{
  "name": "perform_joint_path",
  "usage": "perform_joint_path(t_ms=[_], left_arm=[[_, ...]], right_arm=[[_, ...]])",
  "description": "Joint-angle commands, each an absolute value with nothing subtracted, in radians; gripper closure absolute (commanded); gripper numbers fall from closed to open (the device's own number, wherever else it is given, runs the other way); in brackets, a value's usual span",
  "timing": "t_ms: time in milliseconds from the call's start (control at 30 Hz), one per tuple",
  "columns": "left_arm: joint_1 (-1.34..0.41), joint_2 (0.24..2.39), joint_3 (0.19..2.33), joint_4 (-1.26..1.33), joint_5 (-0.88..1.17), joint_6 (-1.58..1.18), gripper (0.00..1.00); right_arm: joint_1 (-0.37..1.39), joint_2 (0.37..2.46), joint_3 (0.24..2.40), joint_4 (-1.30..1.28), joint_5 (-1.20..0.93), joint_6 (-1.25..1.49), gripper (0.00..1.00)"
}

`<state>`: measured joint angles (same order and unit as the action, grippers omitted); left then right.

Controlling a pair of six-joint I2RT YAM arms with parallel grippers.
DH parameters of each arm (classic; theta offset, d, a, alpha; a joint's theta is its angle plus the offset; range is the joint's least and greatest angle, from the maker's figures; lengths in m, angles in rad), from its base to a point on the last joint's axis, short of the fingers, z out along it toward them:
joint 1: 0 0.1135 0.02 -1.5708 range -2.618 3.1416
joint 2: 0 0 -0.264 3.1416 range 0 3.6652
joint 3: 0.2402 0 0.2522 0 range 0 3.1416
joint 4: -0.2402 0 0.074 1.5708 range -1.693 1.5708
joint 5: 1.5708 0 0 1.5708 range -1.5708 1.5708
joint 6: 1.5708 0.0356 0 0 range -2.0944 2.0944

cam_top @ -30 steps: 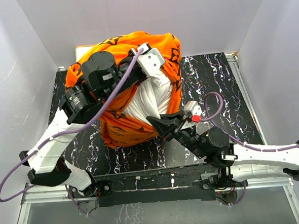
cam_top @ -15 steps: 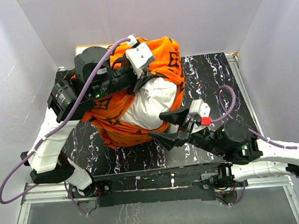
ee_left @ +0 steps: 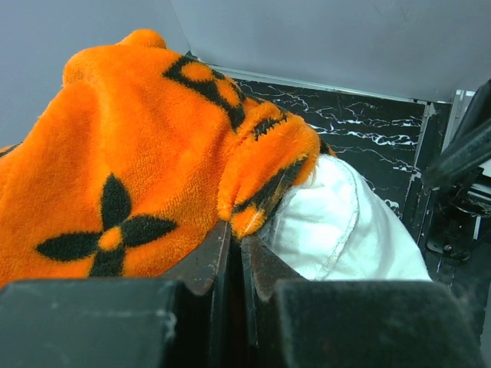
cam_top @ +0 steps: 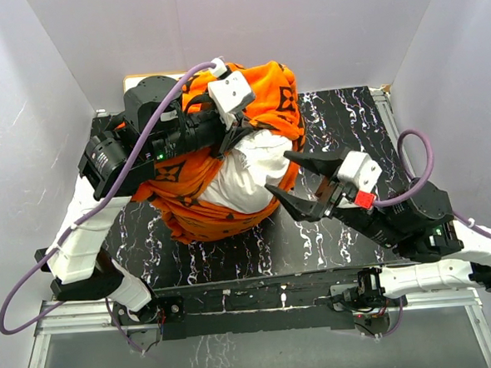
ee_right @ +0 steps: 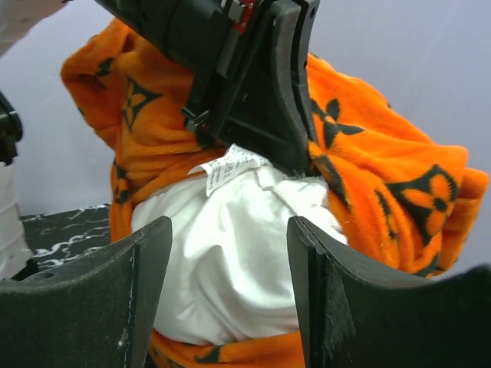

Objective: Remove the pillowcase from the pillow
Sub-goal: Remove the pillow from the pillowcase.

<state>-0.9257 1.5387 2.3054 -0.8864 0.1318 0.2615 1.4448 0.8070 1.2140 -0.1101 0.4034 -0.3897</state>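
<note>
The orange pillowcase with dark flower motifs bunches over the back and left of the white pillow, whose near end pokes out bare. My left gripper is shut on the pillowcase's hem and holds it raised above the pillow. My right gripper stands open just right of the bare pillow end, with nothing between its fingers. In the right wrist view the pillow fills the gap between the open jaws, with the left gripper and pillowcase above it.
The black marbled tabletop is walled in by pale panels on three sides. A light wooden-framed board peeks out behind the bundle at the back. A white care label hangs from the pillow under the left gripper.
My right gripper has opened, let go of the pillow and drawn back to the right. My left gripper has brought the pillowcase edge down and a little toward the front.
</note>
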Motion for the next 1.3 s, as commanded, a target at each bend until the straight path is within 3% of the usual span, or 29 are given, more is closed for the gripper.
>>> perform_joint_path(t_ms=[0, 433, 733, 933, 1267], left_arm=[[-0.913, 1.577, 2.304, -1.029, 0.132, 0.258, 1.0], [-0.913, 1.603, 2.394, -1.144, 0.194, 0.319, 1.0], [-0.913, 1.53, 2.264, -1.169, 0.156, 0.383, 1.0], [-0.912, 1.534, 2.299, -1.184, 0.166, 0.39, 1.0], [-0.913, 1.555, 2.383, -1.289, 0.291, 0.382, 1.0]], right_arm=[[1.449, 0.864, 1.291, -0.153, 0.475, -0.57, 0.37], [1.443, 0.961, 1.339, -0.156, 0.585, -0.767, 0.38], [1.443, 0.929, 1.364, -0.18, 0.561, -0.752, 0.38], [1.439, 0.969, 1.335, -0.201, 0.601, -0.774, 0.38], [1.319, 1.044, 1.287, -0.154, 0.554, -0.77, 0.42]])
